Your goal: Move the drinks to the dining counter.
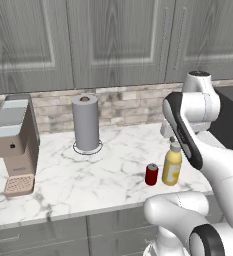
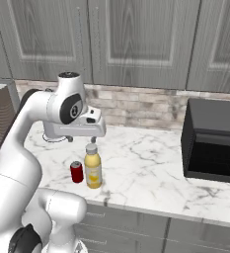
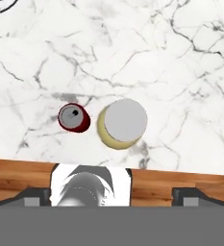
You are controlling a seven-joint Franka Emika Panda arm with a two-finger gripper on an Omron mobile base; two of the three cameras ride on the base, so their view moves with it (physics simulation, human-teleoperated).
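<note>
Two drinks stand side by side near the front edge of the marble worktop (image 1: 103, 170). One is a yellow bottle (image 1: 171, 167) (image 2: 93, 170) with a pale grey cap. The other is a shorter red can (image 1: 151, 174) (image 2: 77, 172), just to the bottle's left. My gripper (image 2: 82, 139) hangs above them, pointing straight down, and is open with nothing between its fingers. In the hand view the bottle's cap (image 3: 125, 120) and the can's silver top (image 3: 73, 116) lie a little ahead of the gripper (image 3: 111, 194). The dining counter is out of view.
A tall grey paper-towel roll (image 1: 86, 123) stands at the back of the worktop. A coffee machine (image 1: 13, 145) is at the left and a dark box-shaped appliance (image 2: 212, 143) at the right. Grey cabinets (image 1: 113, 40) hang above. Wooden floor (image 3: 17, 178) shows past the worktop's edge.
</note>
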